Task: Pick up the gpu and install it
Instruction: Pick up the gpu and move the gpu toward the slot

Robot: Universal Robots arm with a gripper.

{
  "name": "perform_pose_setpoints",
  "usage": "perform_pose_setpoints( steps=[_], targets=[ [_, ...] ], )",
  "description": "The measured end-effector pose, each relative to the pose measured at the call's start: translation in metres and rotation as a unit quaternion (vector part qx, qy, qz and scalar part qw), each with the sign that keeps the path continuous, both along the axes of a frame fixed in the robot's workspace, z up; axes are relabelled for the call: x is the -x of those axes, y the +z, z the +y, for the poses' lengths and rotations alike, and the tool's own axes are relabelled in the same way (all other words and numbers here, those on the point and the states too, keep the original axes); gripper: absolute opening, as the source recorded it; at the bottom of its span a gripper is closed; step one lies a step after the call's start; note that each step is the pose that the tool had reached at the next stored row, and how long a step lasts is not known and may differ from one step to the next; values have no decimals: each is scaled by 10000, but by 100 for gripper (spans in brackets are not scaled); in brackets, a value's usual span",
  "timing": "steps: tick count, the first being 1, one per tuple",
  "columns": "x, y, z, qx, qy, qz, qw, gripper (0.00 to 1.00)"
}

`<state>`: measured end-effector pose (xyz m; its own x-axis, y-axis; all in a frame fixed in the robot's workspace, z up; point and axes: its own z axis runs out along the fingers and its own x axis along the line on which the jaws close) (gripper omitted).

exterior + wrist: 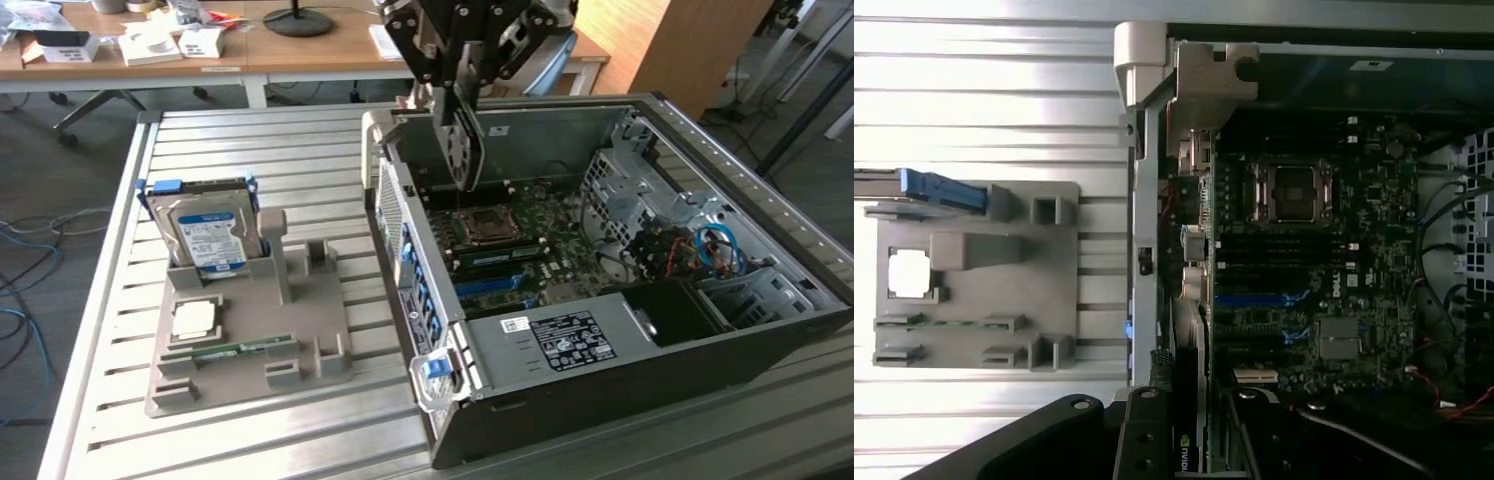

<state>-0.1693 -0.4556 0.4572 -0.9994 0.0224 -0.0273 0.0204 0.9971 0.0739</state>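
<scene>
Reaches straight down from above, gripper (pixel 461 72) vertical with fingers clamped on the top edge of the gpu (pixel 463 140), holding it upright and edge-down over the open case (pixel 627 410), above the motherboard (pixel 521 225) near the rear wall, well apart from the holder (pixel 254 330) and drive (pixel 207 235) on the worktop (pixel 107 300).

An office-like lab: a slatted aluminium worktable (pixel 267 140) bears an open grey metal computer tower (pixel 641 400); cluttered light wooden desks (pixel 307 55) stand behind.
</scene>
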Motion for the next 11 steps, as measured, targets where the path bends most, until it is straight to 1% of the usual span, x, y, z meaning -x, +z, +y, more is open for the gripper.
perform_pose_setpoints(
  steps=[5, 11],
  targets=[
    [-158, 0, 0, -16, 0, 0, 10000, 26],
    [-335, 0, 0, -27, 0, 0, 10000, 26]
  ],
)
